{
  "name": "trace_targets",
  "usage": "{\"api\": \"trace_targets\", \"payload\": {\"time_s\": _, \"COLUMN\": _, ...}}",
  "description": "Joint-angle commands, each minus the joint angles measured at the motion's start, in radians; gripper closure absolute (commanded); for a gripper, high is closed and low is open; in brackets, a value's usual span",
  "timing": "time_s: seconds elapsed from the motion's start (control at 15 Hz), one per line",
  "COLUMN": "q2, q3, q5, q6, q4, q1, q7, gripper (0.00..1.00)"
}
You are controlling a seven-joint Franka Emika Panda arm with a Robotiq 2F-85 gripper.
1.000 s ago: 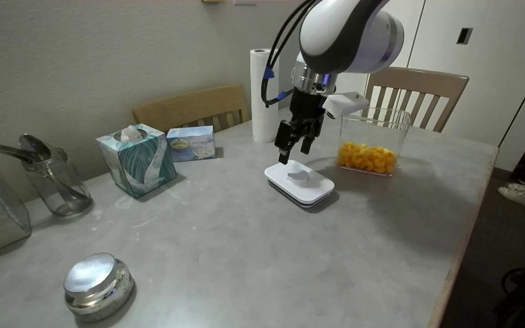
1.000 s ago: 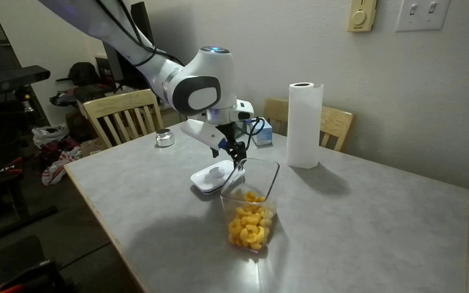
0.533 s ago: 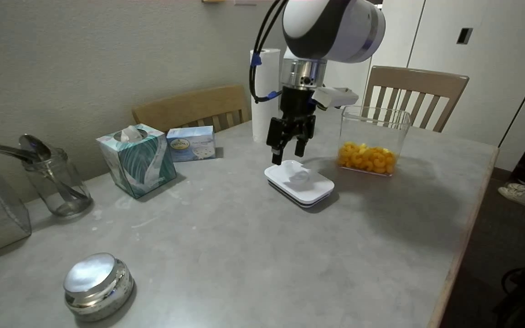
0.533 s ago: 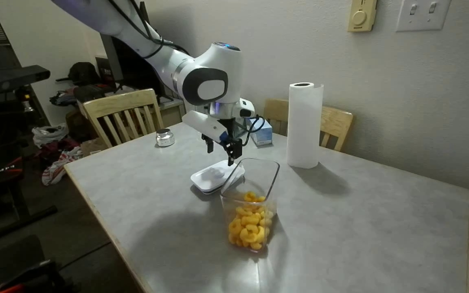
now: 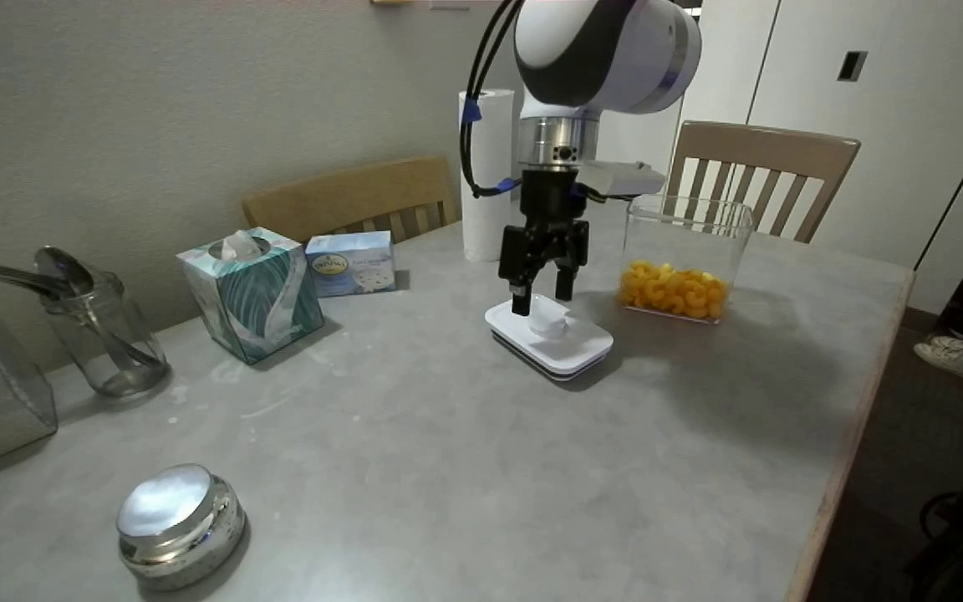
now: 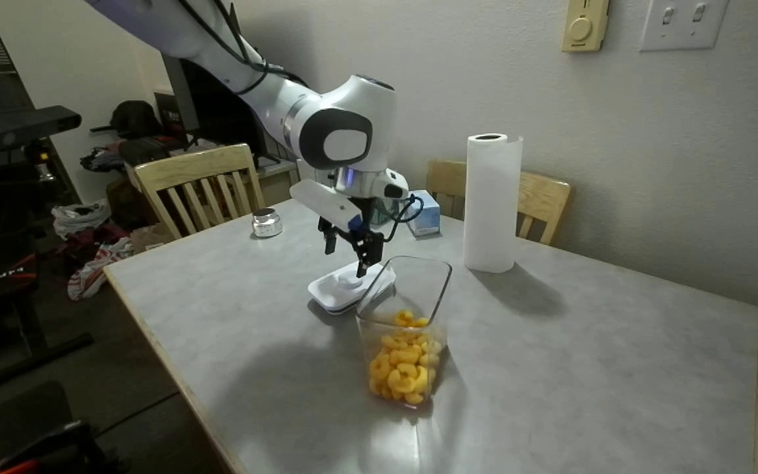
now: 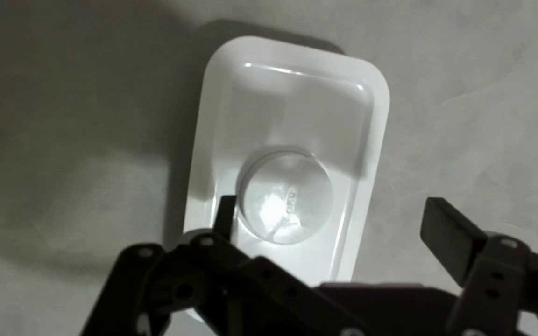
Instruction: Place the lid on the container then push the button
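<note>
The white lid [image 5: 583, 341] lies flat on the table in both exterior views [image 6: 328, 294], its round button [image 5: 548, 321] raised in the middle. The clear container [image 5: 690, 242] stands beside it, open at the top, with yellow-orange pieces inside; its wall also shows in an exterior view [image 6: 433, 299]. My gripper [image 5: 543, 298] is open and empty, low above the lid. In the wrist view, the left finger [image 7: 225, 217] is over the lid just left of the button [image 7: 287, 198]. The right finger [image 7: 451, 238] is out past the lid's right edge, above the table.
A paper-towel roll [image 6: 492, 204] stands behind the container. A teal tissue box [image 5: 256, 301] and a blue tea box [image 5: 354, 263] stand along the wall side. A glass jar with cutlery [image 5: 118, 343] and a round metal jar [image 5: 180, 527] stand farther off. Chairs surround the table.
My gripper has moved away from the container's side, turned more upright, and shifted level over the lid. It stays open. The lid and the container have not moved.
</note>
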Motion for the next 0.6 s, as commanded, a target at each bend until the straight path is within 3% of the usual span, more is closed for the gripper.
{"api": "trace_targets", "payload": {"time_s": 0.0, "q2": 0.041, "q3": -0.020, "q5": -0.002, "q6": 0.002, "q4": 0.024, "q1": 0.015, "q7": 0.023, "gripper": 0.00}}
{"api": "trace_targets", "payload": {"time_s": 0.53, "q2": 0.084, "q3": -0.046, "q5": -0.047, "q6": -0.021, "q4": 0.068, "q1": 0.051, "q7": 0.079, "gripper": 0.00}}
